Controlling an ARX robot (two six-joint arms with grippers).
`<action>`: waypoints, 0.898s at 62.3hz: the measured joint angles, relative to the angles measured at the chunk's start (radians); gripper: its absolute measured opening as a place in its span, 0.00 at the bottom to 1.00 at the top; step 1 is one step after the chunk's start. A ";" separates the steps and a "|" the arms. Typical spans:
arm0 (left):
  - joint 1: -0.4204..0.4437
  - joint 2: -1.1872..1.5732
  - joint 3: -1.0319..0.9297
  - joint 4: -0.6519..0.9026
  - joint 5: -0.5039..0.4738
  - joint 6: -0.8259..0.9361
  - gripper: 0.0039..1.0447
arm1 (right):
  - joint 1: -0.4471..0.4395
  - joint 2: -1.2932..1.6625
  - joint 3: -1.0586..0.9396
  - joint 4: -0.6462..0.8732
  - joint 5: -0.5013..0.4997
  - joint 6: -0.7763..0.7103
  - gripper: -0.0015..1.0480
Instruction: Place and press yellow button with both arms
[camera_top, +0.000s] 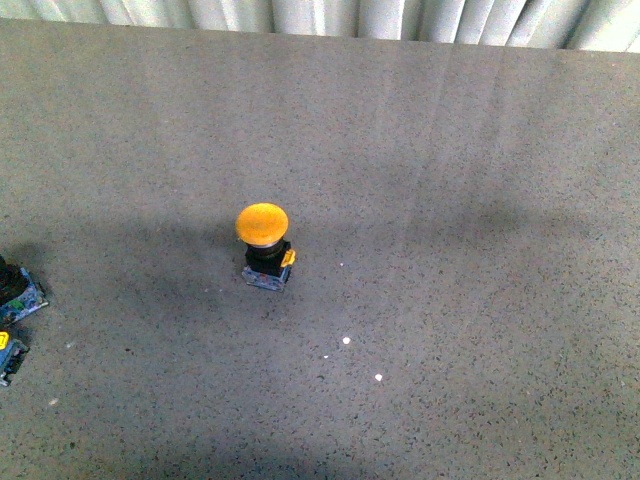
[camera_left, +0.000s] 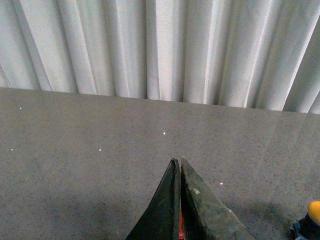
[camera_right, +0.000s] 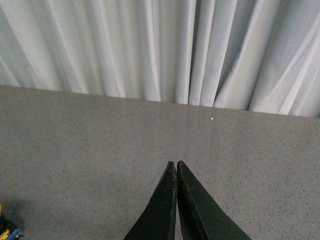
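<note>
The yellow button (camera_top: 263, 224) stands upright on the grey speckled table (camera_top: 450, 200), near its middle, with a black body, blue base and yellow side tab. Neither arm shows in the front view. My left gripper (camera_left: 177, 161) is shut and empty, above bare table. An orange-yellow cap on a dark body (camera_left: 313, 214) is cut off at the edge of the left wrist view, apart from that gripper. My right gripper (camera_right: 175, 163) is shut and empty over bare table. A small blue and yellow bit (camera_right: 7, 233) shows at the edge of the right wrist view; I cannot tell which part it is.
Two small blue-black parts (camera_top: 17, 288) (camera_top: 8, 352) lie at the table's left edge. White pleated curtains (camera_top: 330, 15) hang behind the far edge. A few white specks (camera_top: 346, 340) lie in front of the button.
</note>
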 joint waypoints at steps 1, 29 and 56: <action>0.000 0.000 0.000 0.000 0.000 0.000 0.01 | -0.004 -0.013 -0.006 -0.007 -0.006 0.000 0.01; 0.000 0.000 0.000 0.000 0.000 0.000 0.01 | -0.099 -0.299 -0.108 -0.177 -0.097 0.000 0.01; 0.000 0.000 0.000 0.000 0.000 0.000 0.01 | -0.099 -0.560 -0.109 -0.421 -0.097 0.000 0.01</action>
